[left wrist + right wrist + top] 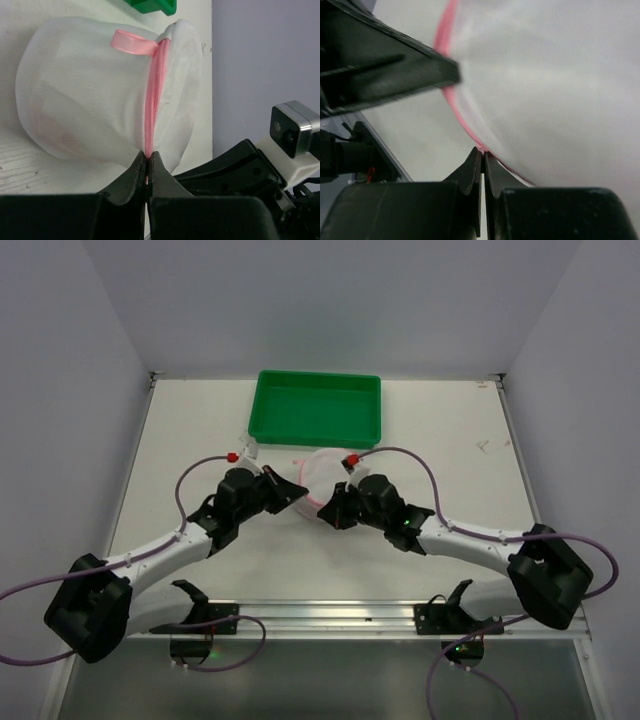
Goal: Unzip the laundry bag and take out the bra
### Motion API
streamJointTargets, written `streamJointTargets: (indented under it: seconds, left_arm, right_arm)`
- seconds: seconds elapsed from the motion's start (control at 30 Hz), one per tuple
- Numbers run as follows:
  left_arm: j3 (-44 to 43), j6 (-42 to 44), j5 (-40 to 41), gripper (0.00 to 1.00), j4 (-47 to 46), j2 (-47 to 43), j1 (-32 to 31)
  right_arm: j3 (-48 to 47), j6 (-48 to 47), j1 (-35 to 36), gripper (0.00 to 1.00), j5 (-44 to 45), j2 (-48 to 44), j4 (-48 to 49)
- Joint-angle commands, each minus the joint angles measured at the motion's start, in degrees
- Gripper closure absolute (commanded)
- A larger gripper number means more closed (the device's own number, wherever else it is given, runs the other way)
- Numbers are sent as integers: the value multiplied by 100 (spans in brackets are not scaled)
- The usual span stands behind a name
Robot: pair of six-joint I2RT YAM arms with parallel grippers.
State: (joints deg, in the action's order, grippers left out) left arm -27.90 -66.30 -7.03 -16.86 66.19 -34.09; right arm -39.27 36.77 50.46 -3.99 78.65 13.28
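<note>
Bag [320, 468] on bench [200, 420], just near of green tray [318, 408], between hands. Left hand [149, 161] clenched on bag's pink trim [152, 95]. Right hand [483, 159] pinching trim too.

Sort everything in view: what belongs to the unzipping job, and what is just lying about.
Belongs to the job:
- laundry bag with its pink zipper
- left gripper and right gripper, each pinched shut on the bag's pink trim
- the bra cannot be made out through the mesh

Just lying about:
- green tray, beyond the bag
- table
</note>
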Motion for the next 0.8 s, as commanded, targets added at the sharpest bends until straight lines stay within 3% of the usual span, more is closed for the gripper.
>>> streamJointTargets:
  seconds: [0.0, 0.17, 0.37, 0.5, 0.6, 0.7, 0.77]
  left_arm:
    - [-356, 407, 132, 100, 419, -282, 156]
    - [-558, 1206, -623, 100, 1113, -388, 517]
    - [-1270, 2805, -1588, 100, 2379, -46, 771]
    - [-1850, 3754, -2065, 100, 3021, 437, 842]
    - [-2271, 3870, -2057, 99, 3040, 780, 895]
    - [-2833, 3871, -1996, 81, 2987, 1228, 1009]
    - [-3132, 3766, -1969, 75, 2935, 1632, 1088]
  right_arm:
    - [602, -276, -500, 100, 74, -673, -228]
    - [1035, -346, -1695, 100, 64, -1466, -729]
    - [781, -733, -1969, 100, 487, -1757, -1231]
    - [701, -1075, -1847, 100, -13, -1625, -969]
    - [570, -1251, -1408, 100, -313, -1485, -915]
    - [359, -1112, -863, 100, -357, -1256, -889]
    - [288, -875, -548, 100, -706, -1125, -679]
